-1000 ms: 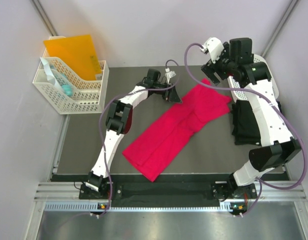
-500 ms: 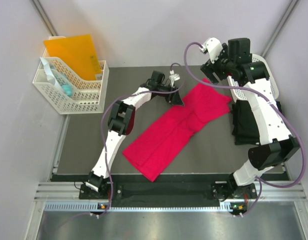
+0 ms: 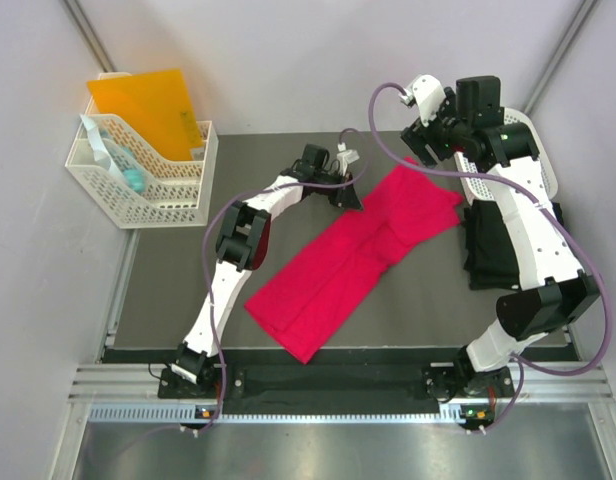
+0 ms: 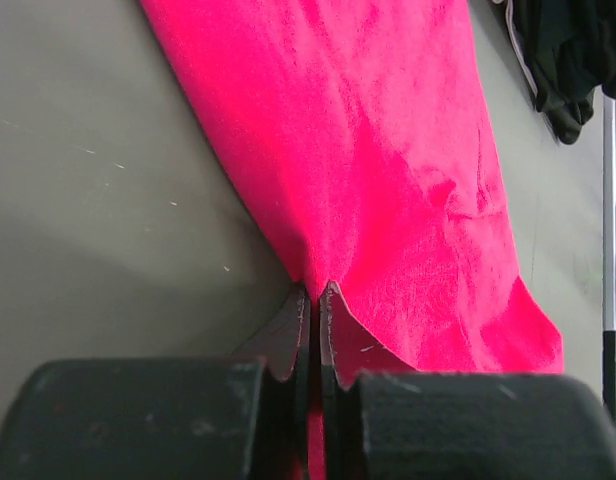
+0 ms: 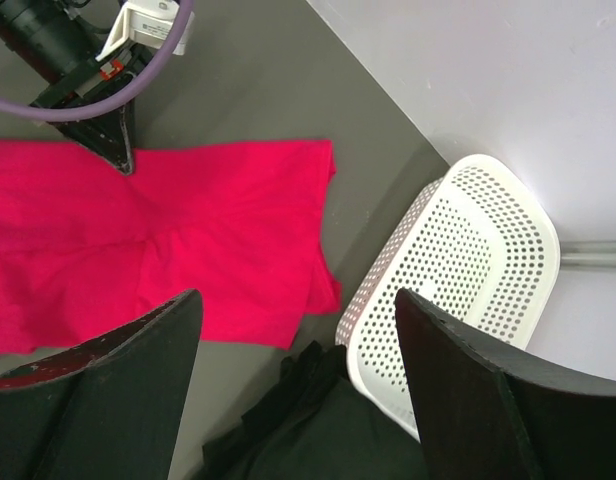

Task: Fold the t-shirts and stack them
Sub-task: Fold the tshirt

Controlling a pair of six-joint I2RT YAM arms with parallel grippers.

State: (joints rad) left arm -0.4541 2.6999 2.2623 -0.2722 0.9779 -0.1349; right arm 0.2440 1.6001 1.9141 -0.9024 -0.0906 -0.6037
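Observation:
The pinkish-red t-shirt (image 3: 348,255) lies as a long folded strip slanting across the dark mat, its wider end toward the far right. My left gripper (image 3: 354,196) sits low at the shirt's far left edge, shut on it. In the left wrist view red cloth (image 4: 388,180) shows pinched between the closed fingers (image 4: 316,292). The black t-shirt (image 3: 493,250) lies bunched at the right, partly under my right arm. My right gripper (image 5: 298,300) hangs open and empty high above the red shirt's (image 5: 188,240) far end and the black shirt (image 5: 318,420).
A white perforated basket (image 5: 468,270) lies against the back right wall, touching the black shirt. At the far left stands a white lattice basket (image 3: 138,185) holding an orange folder (image 3: 148,105). A metal rail (image 3: 308,385) runs along the mat's near edge.
My left gripper came down a little onto the red shirt's far edge and went from open to shut on the cloth. The right arm barely moved.

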